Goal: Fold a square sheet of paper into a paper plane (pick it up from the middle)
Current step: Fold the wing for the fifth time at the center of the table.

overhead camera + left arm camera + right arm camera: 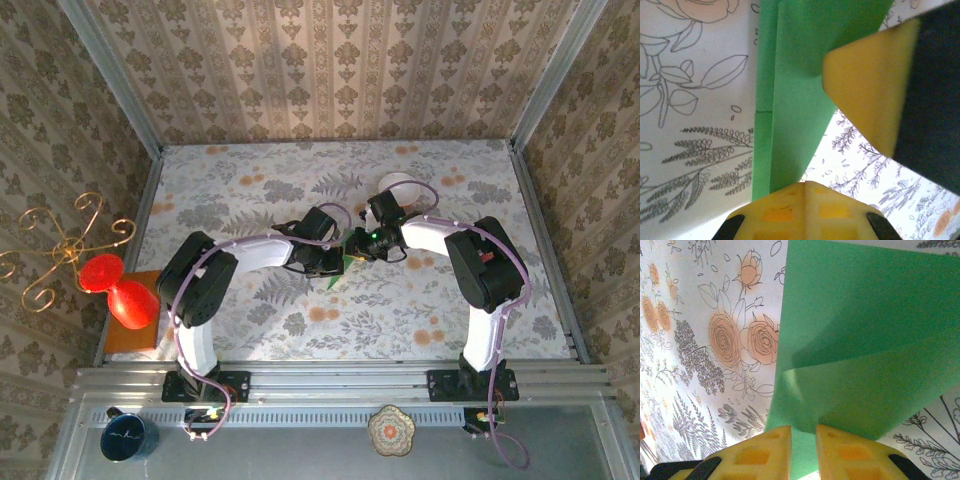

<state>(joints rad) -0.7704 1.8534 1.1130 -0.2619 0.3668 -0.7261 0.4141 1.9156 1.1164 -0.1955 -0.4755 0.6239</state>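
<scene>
**Flowered tabletop, two arms meeting over a half-folded green sheet**

At the middle of the table [240, 195], the left gripper [805, 186] has its yellow fingertips pressed tight together, and the green paper [790, 100] runs straight out from the seam between them, so it looks pinched there. The right gripper [803, 432] stands almost closed, with only a thin slot between its pads. The green paper [855, 340] passes through that slot, but loosely, not clamped.

In the left wrist view, a yellow finger [867, 95] of the other arm sits just beside the sheet, which shows how near the two grippers are. From above, the left gripper [325, 262] and right gripper [358, 244] nearly touch, and only a sliver of green paper [334, 282] pokes out below them.

The sheet already carries folds: a layered strip along one edge and a slanted flap. That looks like a middle step, not yet a dart. I judge that the next move calls for one gripper to anchor the paper while the other carries a flap over and presses the crease. If both grippers clamped it this close, pulling apart could tear it.

A white bowl [400, 184] stands well behind.
</scene>
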